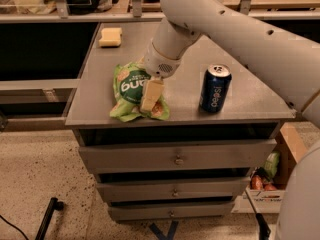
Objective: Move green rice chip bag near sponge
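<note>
The green rice chip bag (129, 90) lies flat near the front left of the grey cabinet top (180, 91). Its dark green round label faces up. My gripper (150, 95) reaches down from the white arm onto the bag's right side, with one pale finger (151, 93) lying over the bag. The pale yellow sponge (110, 36) sits at the far left corner of the top, well behind the bag.
A blue soda can (215, 88) stands upright to the right of the bag near the front edge. The cabinet has drawers (176, 158) below. A rail with clutter runs behind it. A box of items (265, 176) sits on the floor at right.
</note>
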`<state>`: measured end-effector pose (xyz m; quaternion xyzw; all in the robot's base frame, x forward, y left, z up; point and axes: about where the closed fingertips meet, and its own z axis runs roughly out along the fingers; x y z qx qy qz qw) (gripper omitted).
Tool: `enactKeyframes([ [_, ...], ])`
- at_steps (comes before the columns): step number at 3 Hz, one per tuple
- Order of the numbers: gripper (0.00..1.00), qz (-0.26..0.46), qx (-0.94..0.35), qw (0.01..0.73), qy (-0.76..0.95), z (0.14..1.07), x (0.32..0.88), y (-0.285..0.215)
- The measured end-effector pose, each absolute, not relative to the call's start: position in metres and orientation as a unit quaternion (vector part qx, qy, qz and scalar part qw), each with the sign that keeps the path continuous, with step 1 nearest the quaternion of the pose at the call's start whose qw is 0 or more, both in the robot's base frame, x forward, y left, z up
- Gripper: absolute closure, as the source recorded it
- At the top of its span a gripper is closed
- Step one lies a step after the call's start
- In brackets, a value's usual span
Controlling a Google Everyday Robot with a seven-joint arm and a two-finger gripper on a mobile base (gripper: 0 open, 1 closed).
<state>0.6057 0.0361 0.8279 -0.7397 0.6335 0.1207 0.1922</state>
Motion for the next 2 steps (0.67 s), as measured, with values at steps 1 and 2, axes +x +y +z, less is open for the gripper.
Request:
enactKeyframes([
  [1,1.0,0.121,-0.74,0.192,0.634,0.828,0.606,0.036],
  [2,1.0,0.1,-0.722,0.209,0.652,0.848,0.624,0.008],
])
